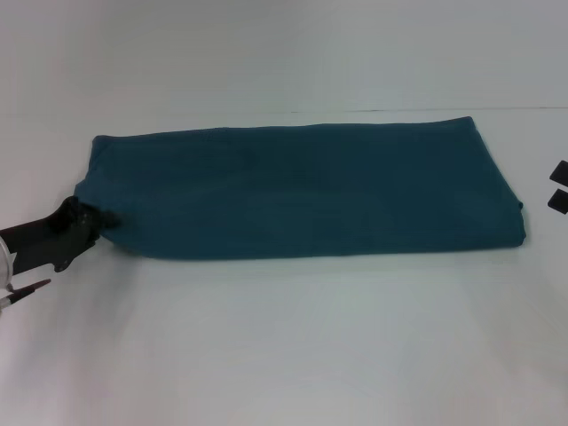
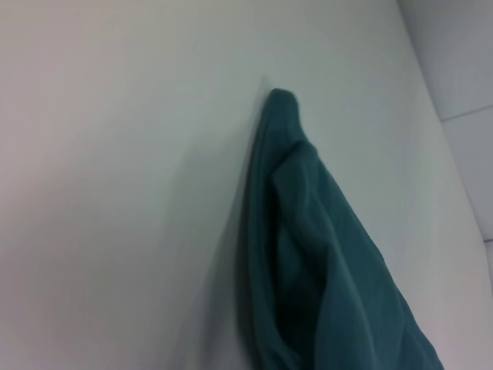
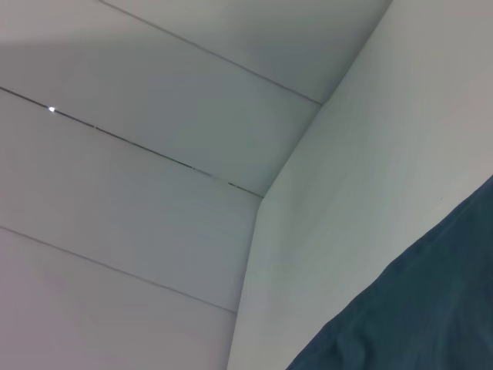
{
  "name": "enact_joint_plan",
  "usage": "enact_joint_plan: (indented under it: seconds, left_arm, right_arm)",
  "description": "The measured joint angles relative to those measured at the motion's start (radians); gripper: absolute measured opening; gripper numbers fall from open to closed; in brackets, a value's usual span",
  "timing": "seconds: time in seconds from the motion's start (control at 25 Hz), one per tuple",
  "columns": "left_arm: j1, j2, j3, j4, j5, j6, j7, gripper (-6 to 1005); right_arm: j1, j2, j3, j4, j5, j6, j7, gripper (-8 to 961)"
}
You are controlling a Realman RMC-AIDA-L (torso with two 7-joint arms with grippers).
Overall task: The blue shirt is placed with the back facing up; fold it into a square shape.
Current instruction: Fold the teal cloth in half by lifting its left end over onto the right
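Table [image 1: 284, 355] is white and mostly bare; the two small black shapes at the head view's right edge are your right gripper's fingertips, just beside the blue shirt [image 1: 306, 191] but apart from it. Nothing blocks the shirt itself. You see it folded into a long horizontal band across the table's middle, plain dark teal, no lettering showing, top edge fairly straight, right end squared, left end tapering. Left gripper [image 1: 89, 222] sits at that left end, low corner, fingers closed on the cloth; left wrist view shows the shirt bunched into a pointed ridge [image 2: 308, 231]. Right gripper: you see only its fingertips in the head view; its wrist view mostly shows white wall panels, with some shirt fabric [image 3: 416, 308] and table.
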Motion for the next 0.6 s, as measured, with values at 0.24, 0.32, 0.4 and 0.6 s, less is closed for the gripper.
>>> enact_joint_plan:
  seconds: [0.24,0.32,0.4,0.6]
  left_arm:
    - [0.027,-0.004,-0.001,0.025,-0.003,-0.006,0.080,70]
    - [0.048,-0.006,-0.002,0.051,-0.003,-0.009,0.089,57]
    - [0.071,-0.006,-0.004,0.078,-0.003,-0.009,0.092,45]
    - [0.112,0.008,-0.043,0.123,0.010,-0.003,0.093,45]
  right_arm:
    - [0.000,0.000,0.002,0.011,-0.001,0.002,0.000,699]
    - [0.000,0.001,0.002,0.018,-0.001,0.004,0.000,699]
    - [-0.001,0.002,0.002,0.023,-0.002,0.008,0.000,699]
    - [-0.009,0.004,0.001,0.035,-0.003,0.022,0.000,699]
